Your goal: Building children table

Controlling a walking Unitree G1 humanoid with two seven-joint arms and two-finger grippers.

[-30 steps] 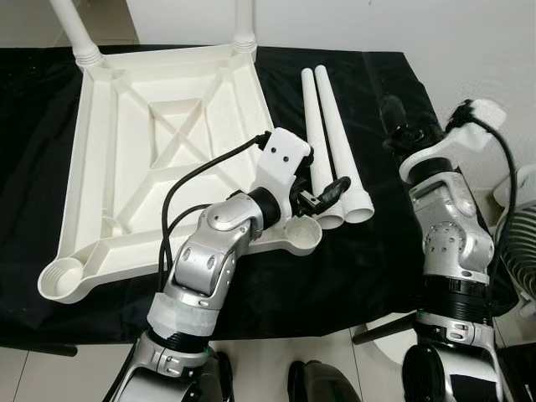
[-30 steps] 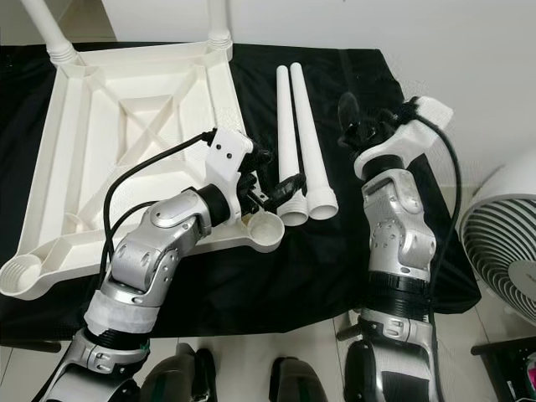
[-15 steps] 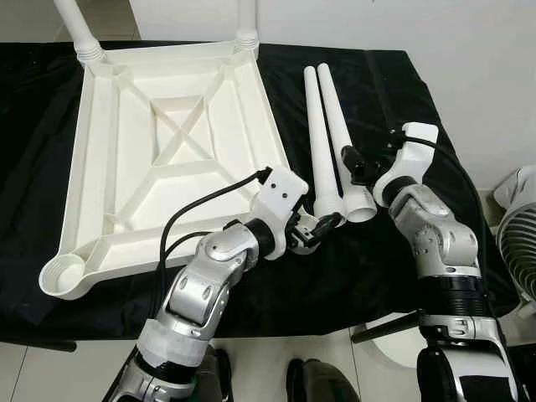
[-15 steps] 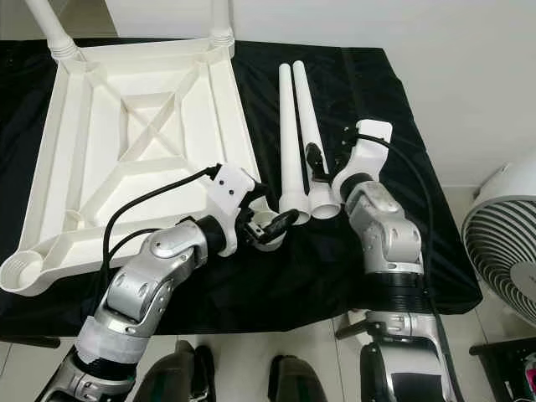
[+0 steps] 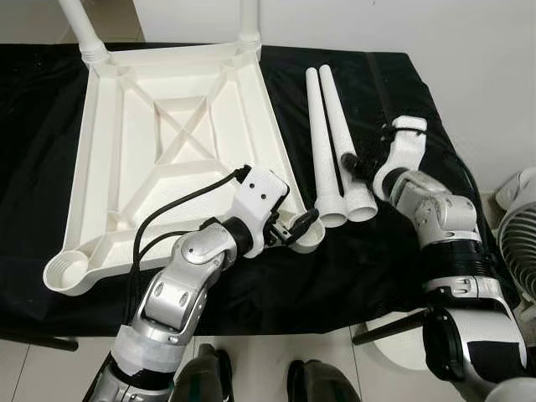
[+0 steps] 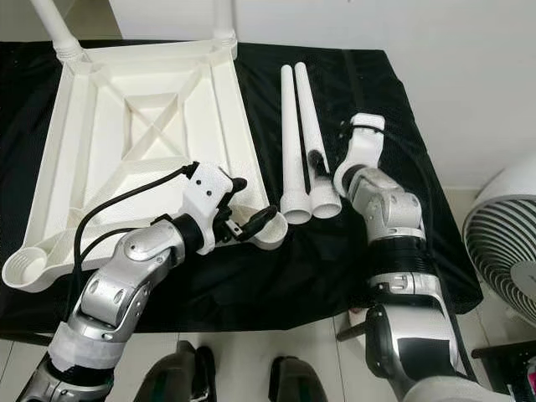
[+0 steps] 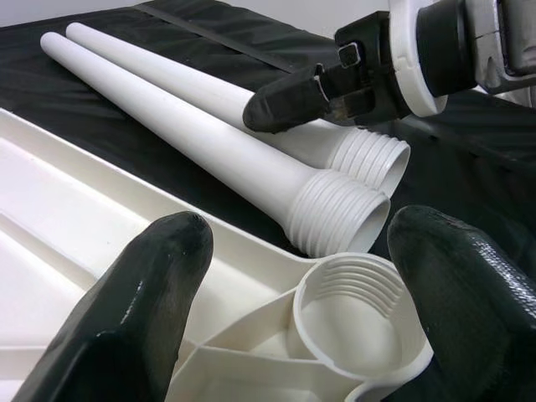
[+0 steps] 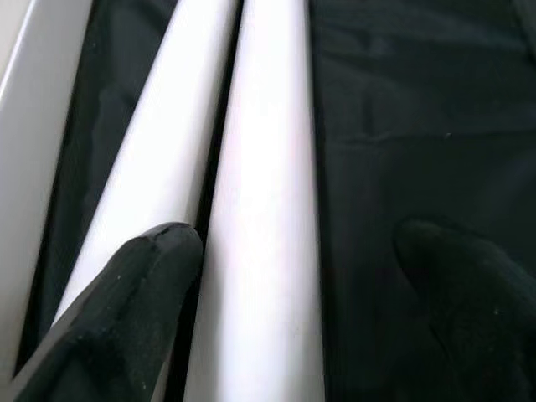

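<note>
While the left gripper (image 7: pixel 293 310) sat spread around the socket (image 7: pixel 356 314), the right gripper (image 8: pixel 293 310) straddled a leg (image 8: pixel 264 209), spread, needing only to close.

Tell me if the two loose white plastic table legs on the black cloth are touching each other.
Touching. In the left wrist view, the nearer white plastic leg and the farther white plastic leg lie with their threaded ends pressed side by side, no black cloth between.

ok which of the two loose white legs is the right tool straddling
The outer loose leg, the one farther from the tabletop. The right tool has its open fingers on either side of it, while the inner leg lies just outside them.
</note>
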